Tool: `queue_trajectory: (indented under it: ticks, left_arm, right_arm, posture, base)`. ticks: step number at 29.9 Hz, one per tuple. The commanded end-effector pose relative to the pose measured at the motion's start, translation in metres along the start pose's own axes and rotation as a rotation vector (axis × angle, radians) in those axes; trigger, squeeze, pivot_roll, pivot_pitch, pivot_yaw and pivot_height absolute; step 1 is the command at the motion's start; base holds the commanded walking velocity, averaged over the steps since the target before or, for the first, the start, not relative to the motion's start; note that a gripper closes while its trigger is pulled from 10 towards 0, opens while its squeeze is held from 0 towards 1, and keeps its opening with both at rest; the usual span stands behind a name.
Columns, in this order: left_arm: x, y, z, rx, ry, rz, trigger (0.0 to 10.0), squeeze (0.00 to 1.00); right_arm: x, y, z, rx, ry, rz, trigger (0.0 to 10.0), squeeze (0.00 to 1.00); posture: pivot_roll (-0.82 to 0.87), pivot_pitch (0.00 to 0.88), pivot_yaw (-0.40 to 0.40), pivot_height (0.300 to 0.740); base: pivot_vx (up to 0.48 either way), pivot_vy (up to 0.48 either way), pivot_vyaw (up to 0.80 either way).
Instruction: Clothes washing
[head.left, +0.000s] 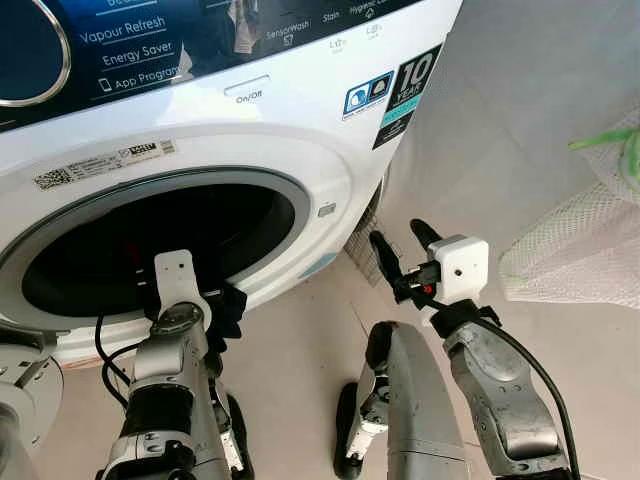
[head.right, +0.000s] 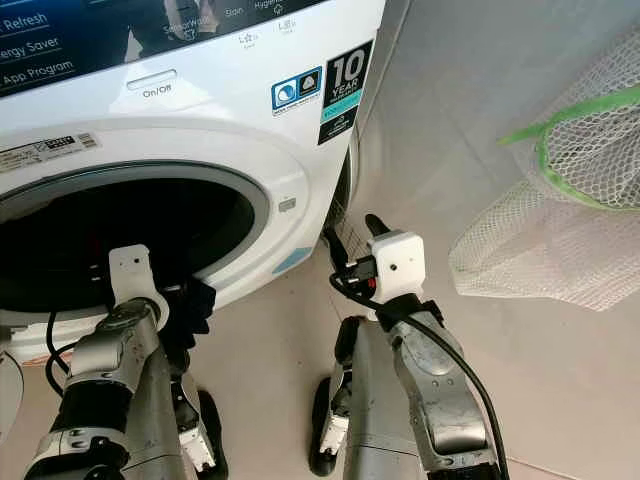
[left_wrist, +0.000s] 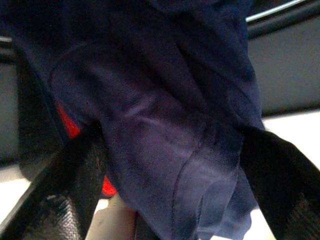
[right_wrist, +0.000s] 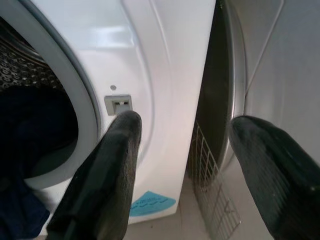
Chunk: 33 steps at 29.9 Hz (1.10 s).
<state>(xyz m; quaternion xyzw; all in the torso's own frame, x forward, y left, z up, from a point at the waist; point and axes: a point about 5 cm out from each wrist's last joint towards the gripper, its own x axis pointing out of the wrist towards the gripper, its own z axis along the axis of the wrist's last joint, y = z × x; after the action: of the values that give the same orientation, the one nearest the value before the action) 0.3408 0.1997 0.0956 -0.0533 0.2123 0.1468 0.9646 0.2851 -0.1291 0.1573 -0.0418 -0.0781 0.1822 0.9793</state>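
A white front-loading washing machine (head.left: 300, 130) stands before me with its round drum opening (head.left: 150, 250) uncovered and dark inside. My left gripper (left_wrist: 165, 175) is at the lower right rim of the opening, shut on a dark navy garment (left_wrist: 150, 100) that bunches between its fingers; a bit of red shows behind the cloth. The same dark cloth (head.left: 228, 305) hangs at the rim just past my left wrist. My right gripper (head.left: 403, 250) hovers open and empty in front of the washer's lower right corner, one fingertip near the door latch (right_wrist: 118, 104).
A white mesh laundry hamper (head.right: 570, 200) with a green rim sits at the right against the pale wall (head.left: 500, 100). A wire grille (right_wrist: 210, 175) fills the narrow gap beside the washer. Beige floor lies below, with my own legs at the bottom.
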Motion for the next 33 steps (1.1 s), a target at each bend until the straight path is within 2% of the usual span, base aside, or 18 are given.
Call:
queue_trajectory:
  ticks: [1,2,4,5,12,13,14,15,33]
  left_arm:
    - [0.0031,0.0073,-0.0213,-0.019,0.066,0.018,1.0,0.0]
    - [0.0031,0.0078,-0.0205,-0.001,0.057,0.028,8.9,0.0]
    - [0.0031,0.008,-0.02,0.011,0.049,0.033,8.9,0.0]
    - [0.003,0.0075,-0.0198,0.016,0.046,0.03,10.0,0.0]
    - [0.0065,0.0064,-0.0186,0.015,0.018,0.024,10.0,0.0]
    - [0.0067,0.0066,-0.0189,0.011,0.021,0.026,9.0,0.0]
    - [0.0068,0.0067,-0.0189,0.01,0.023,0.026,9.0,0.0]
    - [0.0066,0.0068,-0.0192,0.007,0.024,0.025,0.0,0.0]
    - [0.0091,0.0049,-0.016,-0.033,0.026,0.012,0.0,0.0]
  right_arm:
    - [-0.0066,-0.0047,-0.0034,-0.01,0.018,-0.012,10.0,0.0]
    - [-0.0062,-0.0045,-0.0032,-0.009,0.018,-0.012,10.0,0.0]
    - [-0.0062,-0.0044,-0.0032,-0.01,0.017,-0.012,10.0,0.0]
    - [-0.0061,-0.0046,-0.0032,-0.009,0.017,-0.013,10.0,0.0]
    - [-0.0057,-0.0064,-0.0031,-0.011,0.019,-0.018,10.0,0.0]
    - [-0.0056,-0.0068,-0.0029,-0.011,0.019,-0.02,10.0,0.0]
    - [-0.0055,-0.0069,-0.0028,-0.011,0.019,-0.021,10.0,0.0]
    - [-0.0055,-0.0071,-0.0027,-0.011,0.019,-0.021,10.0,0.0]
    - [-0.006,-0.0089,-0.0032,-0.014,0.024,-0.025,10.0,0.0]
  posture:
    - [0.01,0.327,-0.128,0.511]
    - [0.01,0.332,-0.129,0.511]
    - [0.01,0.332,-0.129,0.511]
    - [0.01,0.335,-0.13,0.511]
    - [0.01,0.344,-0.132,0.511]
    - [0.01,0.349,-0.131,0.511]
    - [0.01,0.349,-0.131,0.511]
    - [0.01,0.349,-0.131,0.511]
    - [0.01,0.364,-0.134,0.511]
  base:
    - [0.0,0.0,0.0]
    - [0.0,0.0,0.0]
    - [0.0,0.0,0.0]
    - [0.0,0.0,0.0]
    - [0.0,0.0,0.0]
    - [0.0,0.0,0.0]
    - [0.0,0.0,0.0]
    - [0.0,0.0,0.0]
    - [0.0,0.0,0.0]
